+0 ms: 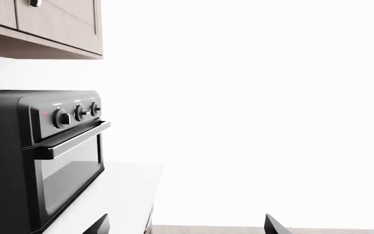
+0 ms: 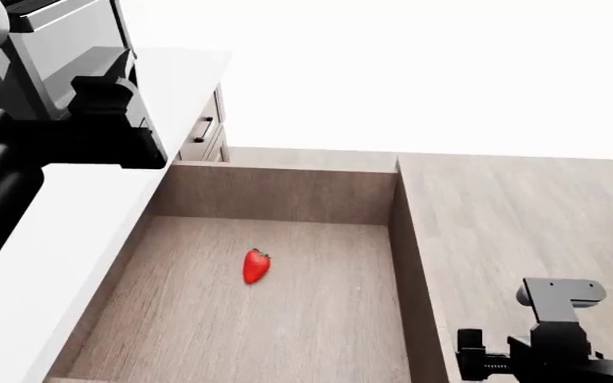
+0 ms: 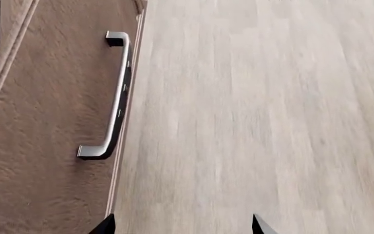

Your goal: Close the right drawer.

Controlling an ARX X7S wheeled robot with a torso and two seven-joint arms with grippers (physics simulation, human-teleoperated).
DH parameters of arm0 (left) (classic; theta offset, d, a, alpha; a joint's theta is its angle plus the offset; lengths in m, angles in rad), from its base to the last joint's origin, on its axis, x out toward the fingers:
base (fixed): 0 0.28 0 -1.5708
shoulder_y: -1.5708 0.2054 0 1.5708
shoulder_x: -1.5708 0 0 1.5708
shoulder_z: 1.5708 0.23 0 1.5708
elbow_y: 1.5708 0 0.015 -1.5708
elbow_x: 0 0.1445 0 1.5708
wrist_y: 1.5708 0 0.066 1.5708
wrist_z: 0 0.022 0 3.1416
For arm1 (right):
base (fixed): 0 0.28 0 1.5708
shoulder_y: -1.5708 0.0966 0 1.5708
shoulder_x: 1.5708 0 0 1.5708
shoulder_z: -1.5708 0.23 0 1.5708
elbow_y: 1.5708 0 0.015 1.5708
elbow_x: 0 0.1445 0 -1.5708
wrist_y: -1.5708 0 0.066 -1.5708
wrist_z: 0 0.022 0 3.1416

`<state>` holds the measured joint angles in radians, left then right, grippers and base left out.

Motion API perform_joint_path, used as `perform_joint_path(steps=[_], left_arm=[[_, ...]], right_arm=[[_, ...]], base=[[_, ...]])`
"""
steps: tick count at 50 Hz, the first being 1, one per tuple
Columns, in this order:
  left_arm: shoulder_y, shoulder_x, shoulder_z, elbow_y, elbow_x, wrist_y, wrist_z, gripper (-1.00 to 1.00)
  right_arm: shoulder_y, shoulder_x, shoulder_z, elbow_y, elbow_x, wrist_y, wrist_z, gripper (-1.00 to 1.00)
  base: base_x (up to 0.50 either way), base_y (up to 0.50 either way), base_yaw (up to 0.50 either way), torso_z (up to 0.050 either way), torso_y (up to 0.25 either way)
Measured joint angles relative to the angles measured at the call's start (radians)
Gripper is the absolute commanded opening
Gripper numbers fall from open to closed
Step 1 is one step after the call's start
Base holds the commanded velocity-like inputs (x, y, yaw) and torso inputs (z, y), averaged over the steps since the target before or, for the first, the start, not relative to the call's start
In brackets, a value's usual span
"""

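Observation:
The right drawer [image 2: 274, 194] stands pulled far out below the white countertop [image 2: 61, 239], a wide brown wood-grain box. A small red fruit [image 2: 255, 266] lies on its floor. In the right wrist view I see its front panel [image 3: 50, 146] with the slim bar handle [image 3: 117, 97]. My right gripper [image 3: 182, 226] is open and empty, out over the floor just beside the front panel and short of the handle. My right arm [image 2: 549, 339] is low, outside the drawer's front. My left gripper [image 1: 185, 226] is open and empty, by the counter's end.
A black toaster oven [image 1: 50, 151] stands on the countertop [image 1: 119, 195] close to my left arm [image 2: 73, 136]. Upper wood cabinets [image 1: 57, 22] hang above it. Narrower drawer fronts with dark handles [image 2: 202, 129] lie beyond the open drawer. Wood floor [image 2: 530, 215] spreads to the right.

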<state>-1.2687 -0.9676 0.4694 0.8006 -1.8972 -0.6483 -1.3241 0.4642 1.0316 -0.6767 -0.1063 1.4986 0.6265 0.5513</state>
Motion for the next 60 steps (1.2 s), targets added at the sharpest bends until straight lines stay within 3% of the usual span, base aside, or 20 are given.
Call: perform_joint_path(steps=[16,28,42,60], left_arm=[[0.000,-0.001,0.004,-0.002,0.004,-0.001,0.000,1.00],[0.000,0.002,0.009,-0.006,0.009,-0.002,-0.001,1.00],[-0.004,0.001,0.011,-0.007,0.009,-0.002,-0.001,1.00],[-0.008,-0.005,0.008,-0.008,0.004,0.002,0.001,1.00]], right_arm=[[0.090,-0.099,-0.053,0.024,-0.021,0.071,-0.001,1.00],[0.142,-0.180,-0.066,0.020,-0.017,0.087,0.096,1.00],[0.167,-0.284,-0.077,0.050,-0.061,0.049,0.173,1.00],[0.213,-0.464,-0.140,0.187,-0.179,0.027,0.154,1.00]], base=[[0.00,0.00,0.00,0.000,0.000],[0.00,0.00,0.00,0.000,0.000],[0.00,0.00,0.00,0.000,0.000],[0.00,0.00,0.00,0.000,0.000]])
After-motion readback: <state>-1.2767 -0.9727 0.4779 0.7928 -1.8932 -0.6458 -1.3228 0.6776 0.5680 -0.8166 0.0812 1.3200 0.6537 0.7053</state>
